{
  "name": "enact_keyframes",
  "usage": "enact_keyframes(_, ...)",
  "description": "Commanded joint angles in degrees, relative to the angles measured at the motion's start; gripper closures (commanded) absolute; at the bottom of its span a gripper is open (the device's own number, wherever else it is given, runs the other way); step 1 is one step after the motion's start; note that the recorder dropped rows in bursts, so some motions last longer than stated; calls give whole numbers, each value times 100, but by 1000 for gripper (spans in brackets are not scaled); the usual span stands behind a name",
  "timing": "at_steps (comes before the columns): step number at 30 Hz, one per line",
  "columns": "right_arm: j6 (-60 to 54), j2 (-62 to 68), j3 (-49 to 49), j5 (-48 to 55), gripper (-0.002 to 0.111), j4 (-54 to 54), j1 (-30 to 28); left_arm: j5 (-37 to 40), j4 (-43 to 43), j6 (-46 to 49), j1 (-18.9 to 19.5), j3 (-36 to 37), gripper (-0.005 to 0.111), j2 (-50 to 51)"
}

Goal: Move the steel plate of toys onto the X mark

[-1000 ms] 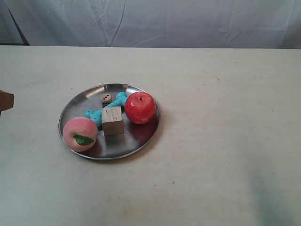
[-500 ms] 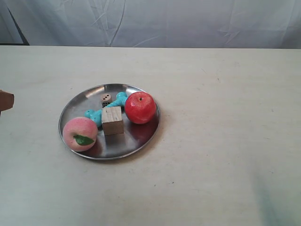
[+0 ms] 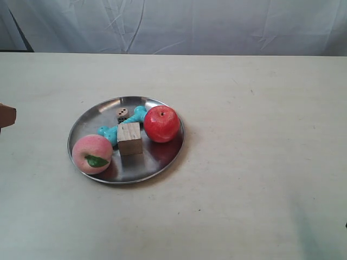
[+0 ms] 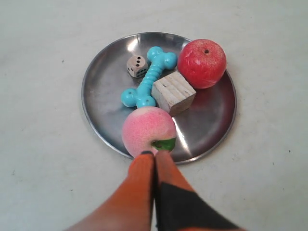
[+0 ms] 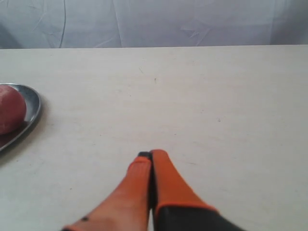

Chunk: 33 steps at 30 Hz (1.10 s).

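Note:
The steel plate (image 3: 95, 116) lies left of the table's middle. It holds a red apple (image 3: 161, 123), a pink peach (image 3: 92, 154), a turquoise bone (image 3: 110, 132), a wooden cube (image 3: 129, 138) and a small die (image 3: 123, 114). My left gripper (image 4: 155, 154) is shut and empty, its tips over the plate's (image 4: 106, 96) rim beside the peach (image 4: 147, 130). My right gripper (image 5: 151, 155) is shut and empty over bare table, with the plate's edge (image 5: 32, 103) and the apple (image 5: 9, 109) off to one side. A tiny dark mark (image 3: 251, 91) may be the X mark; its shape is too small to tell.
My left gripper's tip pokes in at the exterior view's left edge. A grey cloth backdrop (image 3: 190, 24) hangs behind the pale table (image 3: 260, 162). Just a sliver of my right arm shows in the exterior view.
The plate and toys have not moved. A small dark sliver now shows at the exterior view's lower right edge.

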Motion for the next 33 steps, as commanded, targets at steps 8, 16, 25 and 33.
enact_keyframes(8, -29, -24, 15, -49, 108, 18, -29, -60, -13, -9, 1, 38, 107, -48)
enact_keyframes(16, -29, -24, 15, -49, 108, 18, -29, -163, 105, -8, 1, 98, 107, -115)
enact_keyframes(25, -29, -24, 15, -49, 108, 18, -29, -1099, 1023, -495, 1, 1285, 107, -2303)
enact_keyframes(33, -36, -24, 15, -36, 108, 18, -29, -1501, 2122, -1899, 148, 2252, 107, -4066)
